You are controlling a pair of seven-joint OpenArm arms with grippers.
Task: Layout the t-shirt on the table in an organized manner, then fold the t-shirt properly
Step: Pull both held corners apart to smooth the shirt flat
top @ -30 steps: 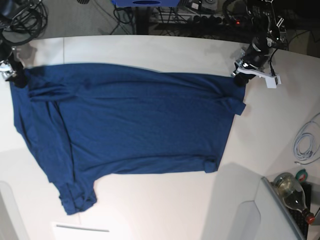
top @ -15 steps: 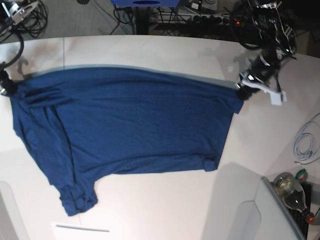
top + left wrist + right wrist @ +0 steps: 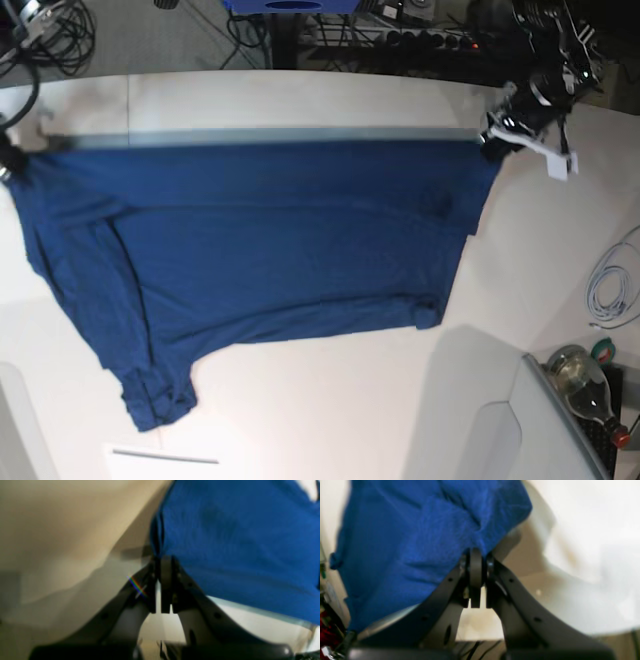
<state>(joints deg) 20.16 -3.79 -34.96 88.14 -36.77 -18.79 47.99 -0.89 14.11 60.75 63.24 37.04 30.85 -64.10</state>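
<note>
You've got the white table (image 3: 300, 100) with a curved far edge and a thin dark seam. The navy t-shirt (image 3: 270, 250) lies spread across most of it — top hem pulled taut. A white cable (image 3: 610, 285) coils near the right edge.

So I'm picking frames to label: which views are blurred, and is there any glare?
Both wrist views are soft: the t-shirt and the left hand smear, likewise the right hand; a small rainbow flare sits beside the left fingers. The base view is sharper, though the shirt's top edge ghosts against the table.
</note>
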